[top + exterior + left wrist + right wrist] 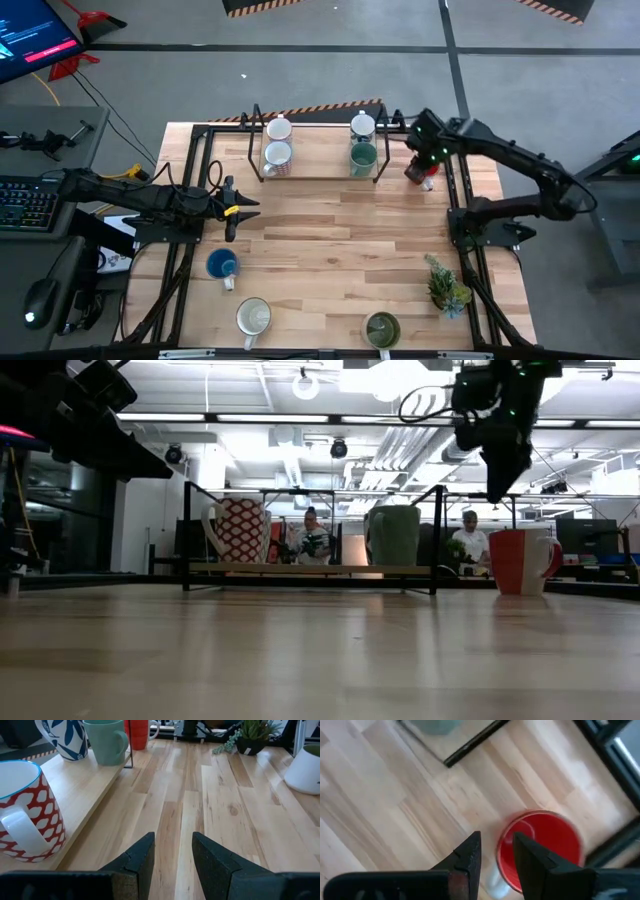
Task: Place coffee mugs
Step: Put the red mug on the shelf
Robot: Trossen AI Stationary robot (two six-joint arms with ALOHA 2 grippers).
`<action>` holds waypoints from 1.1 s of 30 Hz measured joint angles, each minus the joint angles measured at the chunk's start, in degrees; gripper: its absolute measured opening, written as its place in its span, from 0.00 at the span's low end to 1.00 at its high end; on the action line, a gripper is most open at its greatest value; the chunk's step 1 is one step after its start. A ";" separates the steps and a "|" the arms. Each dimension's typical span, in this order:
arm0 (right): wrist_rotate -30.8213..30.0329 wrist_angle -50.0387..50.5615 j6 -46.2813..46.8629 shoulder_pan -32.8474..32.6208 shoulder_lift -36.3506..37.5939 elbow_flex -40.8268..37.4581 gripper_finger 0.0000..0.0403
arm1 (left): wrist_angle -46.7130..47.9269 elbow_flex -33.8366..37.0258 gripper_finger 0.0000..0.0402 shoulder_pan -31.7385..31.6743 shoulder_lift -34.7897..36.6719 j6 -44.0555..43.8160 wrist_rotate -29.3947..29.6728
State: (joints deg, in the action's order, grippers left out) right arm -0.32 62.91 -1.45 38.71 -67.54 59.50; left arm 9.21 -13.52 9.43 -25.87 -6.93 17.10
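Four mugs stand on the rack (320,178); the red mug (418,171) beside it, under the right gripper (425,160), fingers narrowly spread, empty; blue mug (222,265), white mug (253,317), olive mug (381,328) remain on the bench (330,240); left gripper (240,208) waits, parted

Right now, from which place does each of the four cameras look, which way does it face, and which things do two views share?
High view: above, facing straight down on the wooden table; both dark arms show.
Low view: at tabletop height, facing the black metal rack; the right hand hangs above the red ceramic mug.
Left wrist view: faces along the table; the left hand is open.
Right wrist view: faces down; the right hand is open over the red mug.
Shared: the red-and-white patterned mug appears in the low and left wrist views.
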 joint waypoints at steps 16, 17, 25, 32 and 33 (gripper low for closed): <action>0.45 -15.17 -0.04 1.17 5.00 -18.20 0.23 | -0.01 0.00 0.30 0.00 -0.01 -1.95 0.00; 0.39 -15.62 -0.20 1.17 4.67 -18.04 0.23 | -0.02 0.00 0.30 -0.01 0.00 -1.96 0.00; -0.26 -15.56 1.62 1.27 0.56 -18.04 0.23 | -0.04 0.00 0.30 0.00 -0.01 -1.98 0.00; -0.48 -16.45 2.54 1.30 -5.62 -18.03 0.23 | -0.04 0.00 0.30 0.00 0.00 -1.98 0.00; -0.46 -16.84 2.41 1.30 -6.38 -18.05 0.23 | -0.04 0.00 0.30 -0.02 -0.02 -1.96 0.00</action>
State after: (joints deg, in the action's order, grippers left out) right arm -0.78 46.06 0.96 40.01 -73.92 41.45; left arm 9.17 -13.52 9.41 -25.89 -8.88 17.10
